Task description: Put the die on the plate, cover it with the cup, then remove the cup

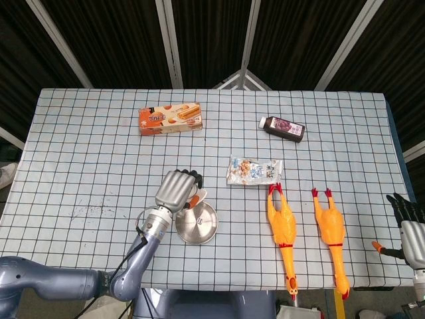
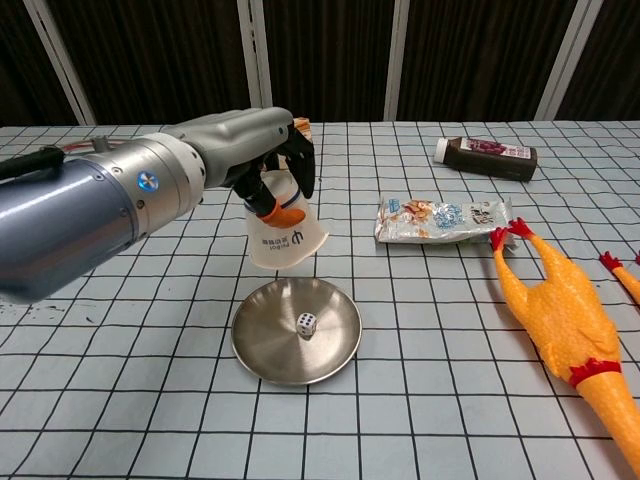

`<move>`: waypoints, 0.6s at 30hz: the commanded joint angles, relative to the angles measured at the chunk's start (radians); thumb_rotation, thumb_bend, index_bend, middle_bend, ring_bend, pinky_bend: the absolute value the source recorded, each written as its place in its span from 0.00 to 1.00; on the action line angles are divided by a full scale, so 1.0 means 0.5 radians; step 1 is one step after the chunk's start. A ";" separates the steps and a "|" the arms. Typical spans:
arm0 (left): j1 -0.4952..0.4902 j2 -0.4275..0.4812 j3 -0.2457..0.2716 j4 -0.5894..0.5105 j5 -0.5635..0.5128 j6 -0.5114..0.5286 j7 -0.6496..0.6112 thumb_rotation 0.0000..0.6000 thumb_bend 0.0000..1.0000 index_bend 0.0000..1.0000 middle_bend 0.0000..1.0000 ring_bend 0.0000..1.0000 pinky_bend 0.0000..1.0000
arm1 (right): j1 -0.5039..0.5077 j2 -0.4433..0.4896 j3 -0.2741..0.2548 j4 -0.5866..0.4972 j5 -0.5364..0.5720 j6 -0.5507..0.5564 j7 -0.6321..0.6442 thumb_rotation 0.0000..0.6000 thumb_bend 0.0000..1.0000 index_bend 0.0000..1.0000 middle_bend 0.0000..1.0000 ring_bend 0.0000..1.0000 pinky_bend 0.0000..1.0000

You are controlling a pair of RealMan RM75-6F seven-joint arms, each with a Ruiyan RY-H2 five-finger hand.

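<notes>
the left hand (image 2: 262, 140) is gripping the translucent plastic cup (image 2: 282, 231) with fingers wrapped round it, holding it mouth-down and tilted in the air just above the far rim of the steel plate (image 2: 340, 352). the plate is sitting on the checked tablecloth (image 2: 420, 410). the white die (image 2: 307, 324) is lying near the plate's centre, uncovered. the right hand (image 1: 410, 229) is hanging at the table's right edge, holding nothing, fingers apart.

Die (image 2: 307, 323) on plate (image 2: 260, 350), cup (image 2: 282, 228) just above in left hand (image 2: 262, 140); snack packet (image 2: 440, 219) to the right.
</notes>
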 commanded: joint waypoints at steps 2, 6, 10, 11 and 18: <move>-0.057 -0.049 0.010 -0.090 -0.102 0.036 0.105 1.00 0.49 0.48 0.39 0.41 0.43 | -0.001 0.001 -0.001 0.004 0.003 -0.003 0.005 1.00 0.09 0.02 0.02 0.07 0.00; -0.094 -0.099 0.017 -0.109 -0.215 0.003 0.137 1.00 0.49 0.48 0.39 0.41 0.43 | 0.001 0.001 0.000 0.009 0.008 -0.009 0.007 1.00 0.09 0.02 0.02 0.07 0.00; -0.120 -0.133 0.032 -0.094 -0.277 -0.020 0.158 1.00 0.49 0.48 0.39 0.41 0.43 | 0.000 0.001 0.002 0.012 0.013 -0.010 0.011 1.00 0.09 0.02 0.02 0.07 0.00; -0.125 -0.139 0.037 -0.090 -0.286 -0.024 0.163 1.00 0.49 0.48 0.39 0.41 0.43 | 0.000 0.001 0.002 0.013 0.015 -0.012 0.012 1.00 0.09 0.02 0.02 0.07 0.00; -0.159 -0.164 0.053 -0.069 -0.351 0.013 0.211 1.00 0.49 0.48 0.39 0.41 0.43 | -0.001 0.006 0.005 0.021 0.026 -0.020 0.029 1.00 0.09 0.02 0.02 0.07 0.00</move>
